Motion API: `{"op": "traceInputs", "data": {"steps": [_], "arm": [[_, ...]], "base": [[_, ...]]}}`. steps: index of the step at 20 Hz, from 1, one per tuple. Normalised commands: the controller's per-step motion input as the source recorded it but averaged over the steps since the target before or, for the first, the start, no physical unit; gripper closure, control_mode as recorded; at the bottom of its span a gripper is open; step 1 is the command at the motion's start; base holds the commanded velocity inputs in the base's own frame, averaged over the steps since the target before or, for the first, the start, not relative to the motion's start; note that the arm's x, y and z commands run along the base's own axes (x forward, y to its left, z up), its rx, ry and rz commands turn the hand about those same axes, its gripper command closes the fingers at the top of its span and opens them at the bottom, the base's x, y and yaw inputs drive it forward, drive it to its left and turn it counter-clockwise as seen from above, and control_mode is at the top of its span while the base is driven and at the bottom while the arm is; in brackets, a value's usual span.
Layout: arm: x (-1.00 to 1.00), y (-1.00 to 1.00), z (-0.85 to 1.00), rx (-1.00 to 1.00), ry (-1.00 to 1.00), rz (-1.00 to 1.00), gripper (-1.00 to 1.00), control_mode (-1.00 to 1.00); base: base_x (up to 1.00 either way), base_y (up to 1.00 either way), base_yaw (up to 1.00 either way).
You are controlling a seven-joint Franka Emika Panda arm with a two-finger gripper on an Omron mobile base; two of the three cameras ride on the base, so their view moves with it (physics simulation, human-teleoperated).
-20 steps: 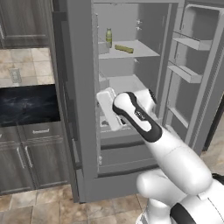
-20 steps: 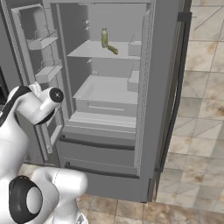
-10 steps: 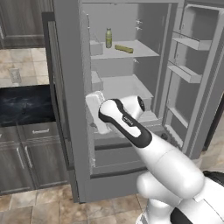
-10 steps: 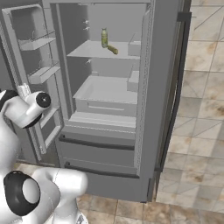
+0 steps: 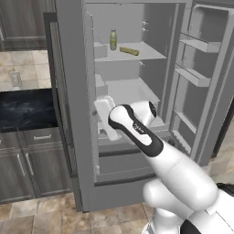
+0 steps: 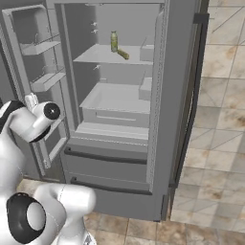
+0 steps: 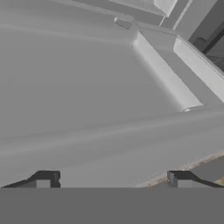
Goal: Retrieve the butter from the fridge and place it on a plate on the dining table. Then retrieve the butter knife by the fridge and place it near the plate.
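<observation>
Two shelves up from where the gripper [image 7: 111, 177] hovers lies the butter [image 5: 129, 50], a small olive-yellow bar on the upper shelf of the open fridge [image 6: 165, 119]. It rests just beside an upright pale green bottle [image 5: 113, 39], to that bottle's right in the left base view, with its long axis running slantwise across the shelf, roughly side to side and a little front to back. The jaws stand wide apart with nothing between them; in the hand view the two dark fingertips [image 7: 43, 177] sit far to either side over plain grey fridge surfaces.

The relation that matters is height and depth. The butter is well above the hand and further back inside the compartment, while the hand sits low at the fridge's front, near the inner edge of the left door and level with the lower bin. The arm [image 5: 151, 141] is bent at the elbow, with the forearm reaching up and leftward toward that edge. Judging from this, the hand has to rise and swing right into the opening, then turn its jaws across the bar's narrow width.
</observation>
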Motion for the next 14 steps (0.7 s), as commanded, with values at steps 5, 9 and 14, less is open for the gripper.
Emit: {"op": "traceInputs", "data": {"steps": [5, 9, 14], "arm": [[-0.27, -0.89, 0.12, -0.22, 0.03, 0.01, -1.0, -1.0], [-0.33, -1.0, 0.3, -0.33, 0.01, 0.17, -1.0, -1.0], [-0.29, -0.76, 0.28, -0.64, 0.11, 0.32, -1.0, -1.0]], "base": [[0.0, 0.0, 0.0], [0.0, 0.0, 0.0], [0.0, 0.0, 0.0]]}}
